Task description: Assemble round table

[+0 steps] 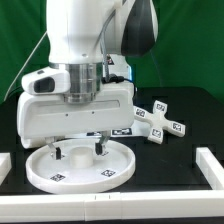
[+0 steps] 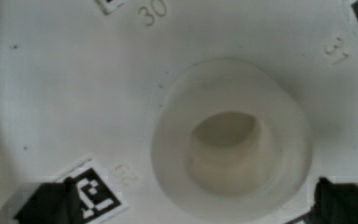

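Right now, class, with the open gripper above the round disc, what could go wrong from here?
1. The gripper hangs open over the hub of the round disc. If it descends off-centre, a finger could hit the hub wall and shove the disc.
2. The cross-shaped base lies near the disc, on the exterior view's right, so a shoved disc might knock it.

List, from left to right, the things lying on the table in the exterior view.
Going right: left rail → disc → cross base → right rail.

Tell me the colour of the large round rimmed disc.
The disc is white, with black-and-white square tags; clearest in exterior view.
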`<state>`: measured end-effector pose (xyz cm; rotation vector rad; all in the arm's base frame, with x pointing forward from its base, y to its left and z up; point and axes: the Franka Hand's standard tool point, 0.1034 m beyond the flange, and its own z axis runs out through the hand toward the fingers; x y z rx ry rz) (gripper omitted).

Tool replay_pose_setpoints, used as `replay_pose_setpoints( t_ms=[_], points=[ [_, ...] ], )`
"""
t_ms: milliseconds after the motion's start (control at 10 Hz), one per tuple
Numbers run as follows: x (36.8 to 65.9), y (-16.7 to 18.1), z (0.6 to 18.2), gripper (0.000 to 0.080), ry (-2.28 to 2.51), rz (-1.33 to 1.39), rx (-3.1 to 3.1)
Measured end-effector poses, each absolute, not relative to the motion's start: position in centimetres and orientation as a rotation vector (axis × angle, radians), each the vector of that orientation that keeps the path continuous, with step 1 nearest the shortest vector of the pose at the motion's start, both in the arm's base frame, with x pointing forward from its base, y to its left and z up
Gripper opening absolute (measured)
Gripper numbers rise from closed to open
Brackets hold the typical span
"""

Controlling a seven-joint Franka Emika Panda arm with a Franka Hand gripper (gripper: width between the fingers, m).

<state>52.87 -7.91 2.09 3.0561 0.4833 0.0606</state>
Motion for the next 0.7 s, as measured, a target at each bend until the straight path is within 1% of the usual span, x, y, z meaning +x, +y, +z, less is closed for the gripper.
replay_pose_setpoints(
  t_ms=[200,500,600,700],
  points=[
    [51.7,-7.3,1.2,0.0649,0.478,0.024,3.064],
    [51.4,-7.3,1.1,0.0649,0.480,0.015,3.066],
    [51.4,-7.3,1.1,0.0539,0.480,0.015,3.066],
    [51.4,-7.3,1.1,0.0539,0.480,0.014,3.066]
  ],
)
